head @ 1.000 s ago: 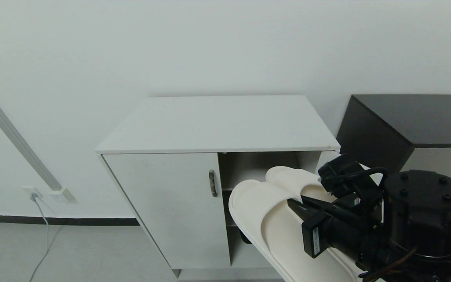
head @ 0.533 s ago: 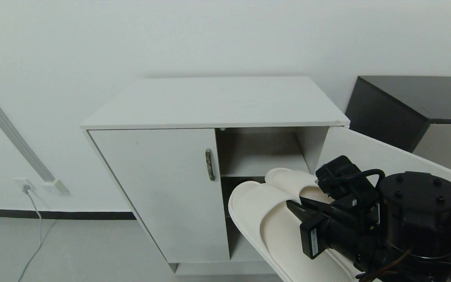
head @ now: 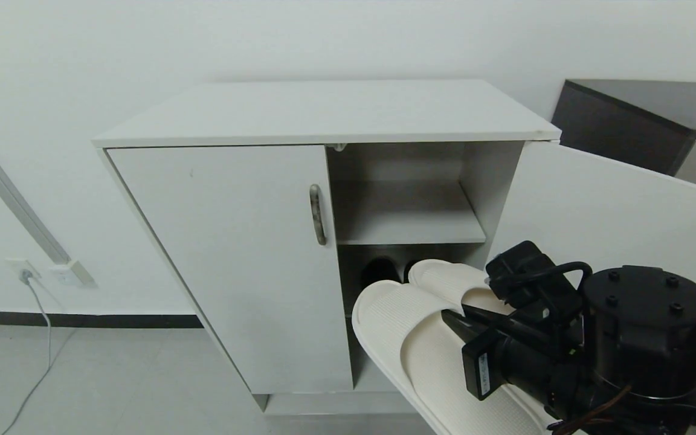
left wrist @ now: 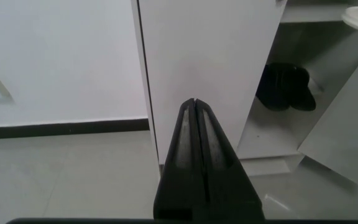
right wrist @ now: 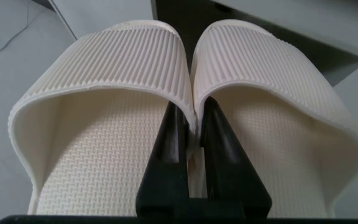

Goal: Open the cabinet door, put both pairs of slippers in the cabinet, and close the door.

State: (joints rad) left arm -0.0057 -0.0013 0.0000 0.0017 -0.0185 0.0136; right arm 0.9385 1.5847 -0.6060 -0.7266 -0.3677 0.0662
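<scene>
While facing cabinet (head: 324,109) with right door (head: 614,223) open, grips white slippers (head: 408,338) in right end effector (right wrist: 191,118); holds left end effector (left wrist: 194,107) pressed together; sees black slippers (left wrist: 284,87) inside.

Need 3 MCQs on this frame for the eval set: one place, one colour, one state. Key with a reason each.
1. Where is the dark pair? A on the cabinet top; B inside it, under the upper shelf; C on the floor outside.
2. Colour of the held pair in the right gripper? A white; B blue; C red.
3. The right door is: A shut; B open; C missing.
Key: 1 B, it sits in the open compartment below the shelf. 2 A, white straps lie either side of the gripper. 3 B, it stands wide, interior showing.
</scene>
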